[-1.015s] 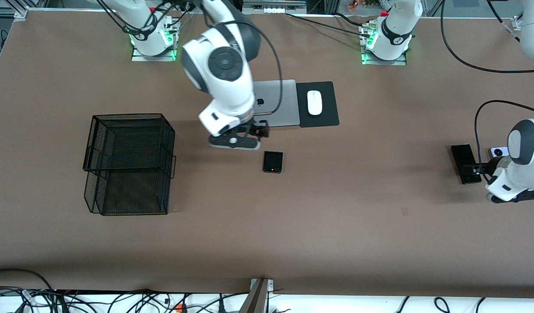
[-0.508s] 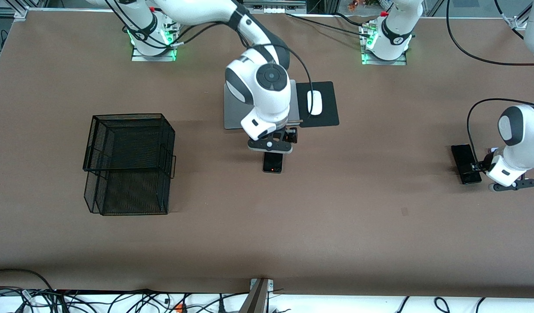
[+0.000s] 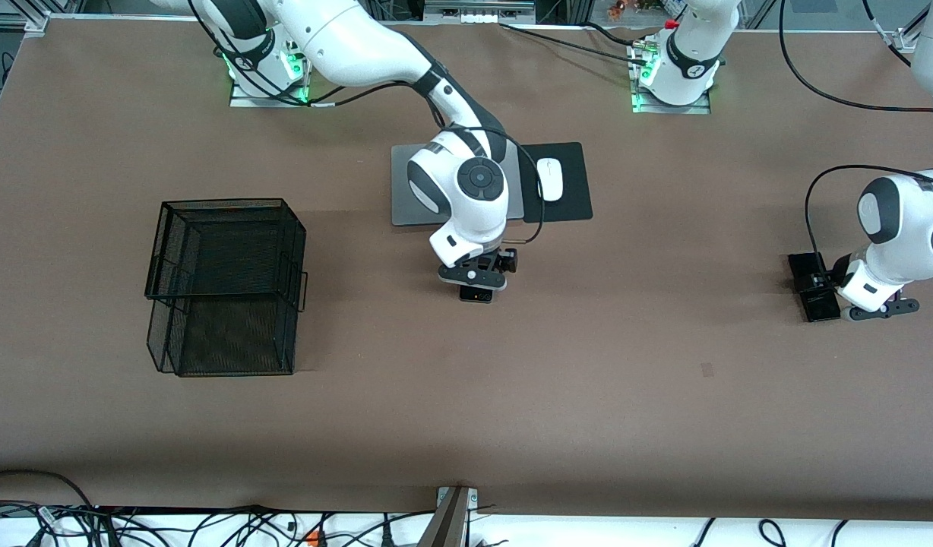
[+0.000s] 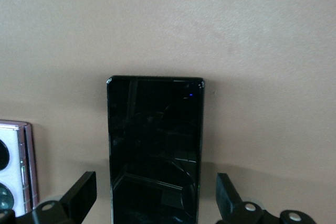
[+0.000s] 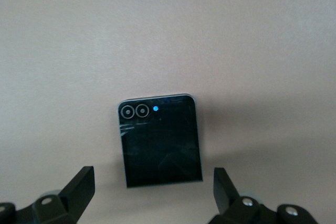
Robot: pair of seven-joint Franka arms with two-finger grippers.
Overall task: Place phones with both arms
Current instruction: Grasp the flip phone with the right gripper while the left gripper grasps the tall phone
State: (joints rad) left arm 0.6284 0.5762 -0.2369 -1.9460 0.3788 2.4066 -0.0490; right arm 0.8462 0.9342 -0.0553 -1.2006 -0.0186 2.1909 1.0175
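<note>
The small black flip phone (image 3: 478,297) (image 5: 160,140) lies flat in the middle of the table. My right gripper (image 3: 478,282) (image 5: 152,198) hangs low over it, open, its fingertips (image 5: 84,182) either side of the phone's near end and apart from it. At the left arm's end lies the long slim black slab (image 3: 820,310) (image 4: 155,140). My left gripper (image 3: 822,290) (image 4: 156,198) is open astride it, with gaps on both sides. The white-lilac phone (image 4: 14,169) lies beside the slab; in the front view the left arm hides it.
A black wire mesh basket (image 3: 223,285) stands toward the right arm's end. A grey laptop (image 3: 406,190) lies farther from the front camera than the flip phone. Beside the laptop a white mouse (image 3: 549,178) rests on a black pad (image 3: 573,201).
The right gripper has swung toward the left arm's end and come down over the flip phone. The left gripper has dropped over the slab, now covering the white-lilac phone in the front view.
</note>
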